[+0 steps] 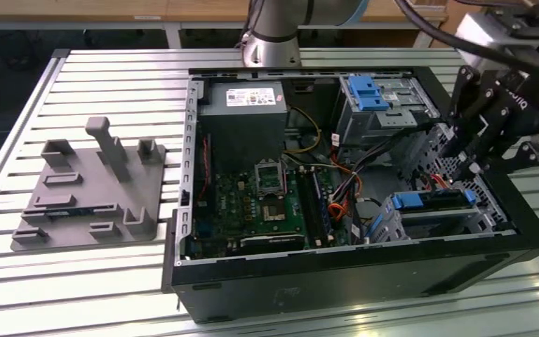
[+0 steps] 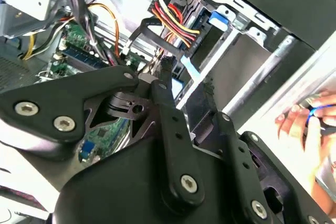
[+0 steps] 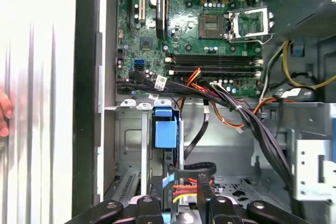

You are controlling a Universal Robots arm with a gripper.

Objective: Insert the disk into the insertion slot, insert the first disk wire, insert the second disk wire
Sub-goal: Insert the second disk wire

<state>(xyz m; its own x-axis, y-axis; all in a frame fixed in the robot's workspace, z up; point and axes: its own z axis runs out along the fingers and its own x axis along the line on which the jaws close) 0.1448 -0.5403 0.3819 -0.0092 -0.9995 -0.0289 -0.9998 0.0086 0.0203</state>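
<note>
- I hang inside the open computer case point(image 1: 344, 267), over its corner at the exterior view's right, and my gripper point(image 1: 464, 170) reaches down to the disk point(image 1: 434, 200).
- The disk sits in the insertion slot point(image 1: 438, 217), the low silver cage against the case's right wall as the exterior view shows it; its blue carrier edge shows along the top of the cage.
- In the first wrist view the blue carrier point(image 3: 165, 132) stands edge-on in the cage, just beyond my fingertips point(image 3: 157, 195).
- My jaws are part open on a black connector point(image 3: 190, 182) with red, yellow and black wires point(image 2: 173, 22), held at the disk's end; in the second wrist view the same bundle runs from my fingertips point(image 2: 164, 77) up toward the cage.
- Whether that connector is seated in the disk I cannot tell.
- The motherboard point(image 1: 260, 203) lies on the case floor, beside the slot toward the exterior view's left, with a thick black cable bundle point(image 3: 231, 103) crossing between them.
- The power supply point(image 1: 243, 116) sits at the case's far end, and a taller grey bay with a blue latch point(image 1: 368, 95) stands beside it.
- Outside the case, on the slatted table point(image 1: 82, 281), a grey fixture point(image 1: 92, 189) rests at the exterior view's left.
- A person's hand point(image 2: 307, 116) shows past the case wall in the second wrist view.
</note>
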